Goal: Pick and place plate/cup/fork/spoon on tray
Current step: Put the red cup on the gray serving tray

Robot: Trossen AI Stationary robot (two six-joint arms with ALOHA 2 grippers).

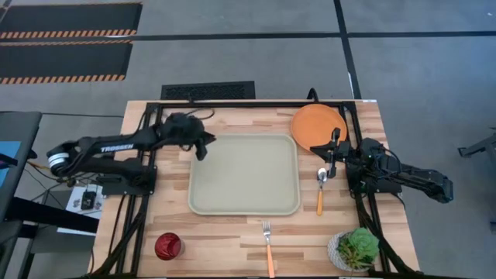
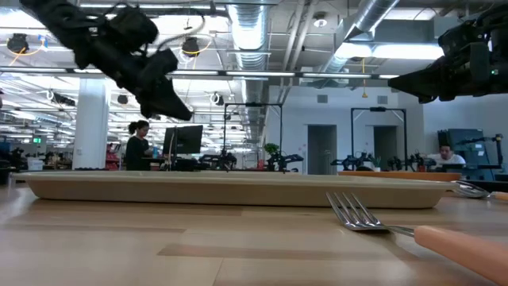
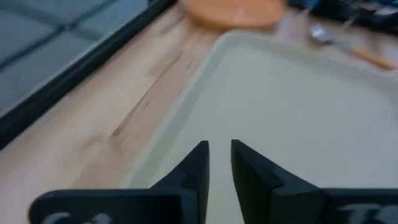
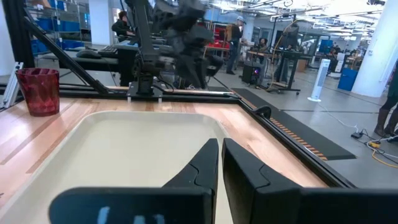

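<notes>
Wooden table (image 1: 232, 232), pale grey-green tray (image 1: 245, 175), round flat orange plate (image 1: 316, 124)

- The high view looks straight down on the whole bench (image 1: 232, 240), taking in both arms, the tray (image 1: 245, 174) at the middle and some floor beyond.
- The low view sits at bench-top height, close behind the fork (image 2: 357, 214), and looks level across the tray's rim (image 2: 238, 189) into the room behind.
- The left wrist view looks past the left tool (image 3: 217, 163), near above the tray (image 3: 292, 106), toward the plate (image 3: 233, 12) and the spoon (image 3: 342, 43).
- The right wrist view looks past the right tool (image 4: 220, 163), across the tray (image 4: 130, 149), toward the cup (image 4: 38, 90) and the left arm.
- All four views share the tray.
</notes>
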